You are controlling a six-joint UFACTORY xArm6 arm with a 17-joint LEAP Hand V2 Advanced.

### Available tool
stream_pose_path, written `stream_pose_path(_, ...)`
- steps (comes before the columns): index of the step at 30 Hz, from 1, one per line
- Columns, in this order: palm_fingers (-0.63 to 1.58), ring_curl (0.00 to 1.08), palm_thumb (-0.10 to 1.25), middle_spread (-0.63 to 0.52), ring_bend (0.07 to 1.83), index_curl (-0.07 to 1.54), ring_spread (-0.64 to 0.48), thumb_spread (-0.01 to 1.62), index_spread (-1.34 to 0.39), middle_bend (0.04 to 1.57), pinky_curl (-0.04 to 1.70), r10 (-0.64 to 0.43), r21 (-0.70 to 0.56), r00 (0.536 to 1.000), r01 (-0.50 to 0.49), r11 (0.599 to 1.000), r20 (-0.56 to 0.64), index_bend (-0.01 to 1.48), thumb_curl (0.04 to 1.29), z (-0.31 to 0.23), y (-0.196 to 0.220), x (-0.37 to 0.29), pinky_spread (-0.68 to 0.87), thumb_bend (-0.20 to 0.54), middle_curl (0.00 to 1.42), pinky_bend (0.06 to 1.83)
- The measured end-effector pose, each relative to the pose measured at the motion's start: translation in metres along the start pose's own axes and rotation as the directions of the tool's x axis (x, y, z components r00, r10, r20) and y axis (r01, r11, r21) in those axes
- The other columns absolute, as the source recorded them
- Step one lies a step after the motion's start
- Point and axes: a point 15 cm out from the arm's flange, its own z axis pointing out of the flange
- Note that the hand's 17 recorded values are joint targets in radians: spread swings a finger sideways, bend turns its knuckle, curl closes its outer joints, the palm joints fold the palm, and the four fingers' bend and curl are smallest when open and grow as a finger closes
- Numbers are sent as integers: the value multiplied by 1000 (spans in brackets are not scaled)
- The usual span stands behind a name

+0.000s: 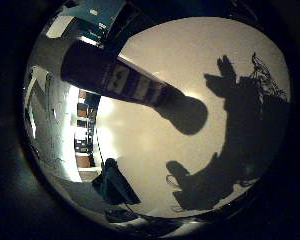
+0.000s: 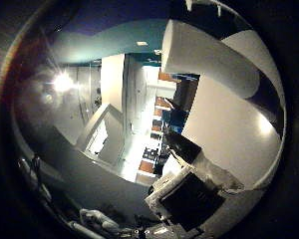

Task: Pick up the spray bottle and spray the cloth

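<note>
In the right little finger side palm view a dark spray bottle with a pale label stands on the white table, its round shadow beside its base. A dark teal cloth lies crumpled near the table's edge, away from the bottle. The shadow of my hand falls on the table beyond the bottle, with the fingers spread and straight. In the right thumb side palm view, white and black parts of my hand and the pale side of the spray bottle show, with nothing between them. The hand is above the table, close to the bottle.
The table's edge runs past the cloth, with a dim room, shelves and ceiling lights behind it. The right thumb side palm view shows mostly the room and a strip of the white table.
</note>
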Motion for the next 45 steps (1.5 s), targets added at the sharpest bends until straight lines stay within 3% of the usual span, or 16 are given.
stream_pose_path(15,360,304,738,42,568,284,148,998,-108,401,291,-17,-68,1000,18,998,17,163,379,58,-34,0,307,-21,420,351)
stream_pose_path(20,802,375,812,-68,818,324,-18,980,-188,579,275,-7,-91,999,11,996,39,210,383,84,-43,-7,165,-14,498,422)
stream_pose_path(23,1111,415,886,-135,915,368,-109,967,-252,647,308,0,-95,998,6,995,58,234,388,98,-48,-15,-6,-10,543,622)
stream_pose_path(28,1344,484,958,-156,1078,542,-135,965,-278,860,421,0,-105,997,9,994,82,561,385,106,-49,-26,-247,-16,618,876)
stream_pose_path(34,1332,507,991,-120,1193,644,-144,970,-218,1033,514,-32,-188,985,64,980,171,839,380,117,-36,-68,-292,-15,626,1034)
stream_pose_path(42,1305,521,1008,-105,1305,655,-143,980,-182,1168,597,-166,-379,966,231,896,197,1012,385,113,-1,-140,-266,-20,613,1130)
stream_pose_path(45,1290,523,1009,-104,1330,649,-149,987,-178,1201,623,-235,-452,955,294,842,183,1051,390,108,13,-162,-258,-18,608,1148)
